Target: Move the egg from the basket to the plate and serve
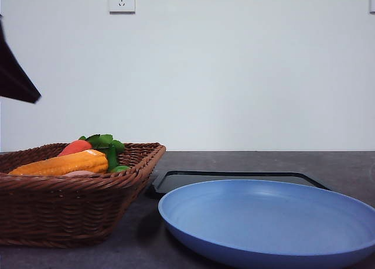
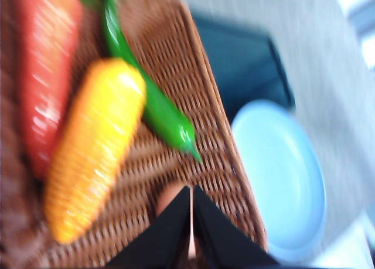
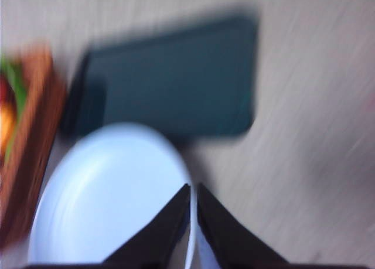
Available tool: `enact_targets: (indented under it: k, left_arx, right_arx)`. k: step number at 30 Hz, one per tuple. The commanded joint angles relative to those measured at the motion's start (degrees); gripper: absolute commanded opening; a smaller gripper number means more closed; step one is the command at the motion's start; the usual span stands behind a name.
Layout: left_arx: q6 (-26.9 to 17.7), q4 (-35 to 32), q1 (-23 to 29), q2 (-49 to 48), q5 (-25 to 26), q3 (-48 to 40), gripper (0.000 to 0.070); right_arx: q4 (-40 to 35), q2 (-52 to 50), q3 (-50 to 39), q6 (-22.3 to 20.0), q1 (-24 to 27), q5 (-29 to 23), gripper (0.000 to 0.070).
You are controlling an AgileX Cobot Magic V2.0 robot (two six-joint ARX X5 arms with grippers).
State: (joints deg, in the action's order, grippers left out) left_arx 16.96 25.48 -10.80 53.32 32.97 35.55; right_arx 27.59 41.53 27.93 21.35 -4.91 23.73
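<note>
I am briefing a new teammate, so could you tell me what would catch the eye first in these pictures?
The wide light blue plate fills the front right of the table, empty, with a black tray behind it. To its left, the wicker basket holds a bright orange corn cob, a red vegetable and a green pepper; the egg peeks out beside the left gripper.

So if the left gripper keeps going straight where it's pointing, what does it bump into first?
Probably the egg, peeking out just past the left gripper in the basket. The picture is blurry, so depth is a guess.
</note>
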Motion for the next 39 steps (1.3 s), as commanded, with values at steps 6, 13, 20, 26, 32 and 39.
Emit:
enact_targets:
  k: [6,13,20,26,32,39]
  left_arx:
    - [-4.09,1.40,-4.35,7.76,0.44,3.74,0.0167]
    - [-3.81,-1.27,-7.64,10.43,0.41,3.74,0.0326]
    - [-3.86,-1.75,-8.62,10.49,-0.22,3.74,0.0325]
    - [-3.85,-1.73,-8.62,10.49,-0.23,3.74,0.0325]
    - [-3.86,-1.73,-8.62,10.49,-0.24,3.74,0.0325]
    - [-3.23,-1.72,-9.55,10.49,-0.23,3.74,0.0354]
  right_arx:
    - [3.10,8.23,1.04,-3.20,-0.22,7.66,0.0076]
    - [3.72,17.23,1.02,-5.50,-0.30,7.80,0.0224]
    - [-2.35,25.93,1.02,-5.32,-4.11,7.98,0.0223]
    - [-6.93,30.91,1.02,-3.31,-7.10,7.82,0.0124]
    - [-7.87,31.36,1.02,-2.85,-7.43,7.80,0.0000]
    - [-5.81,27.97,1.02,-2.40,-6.14,7.73,0.0000]
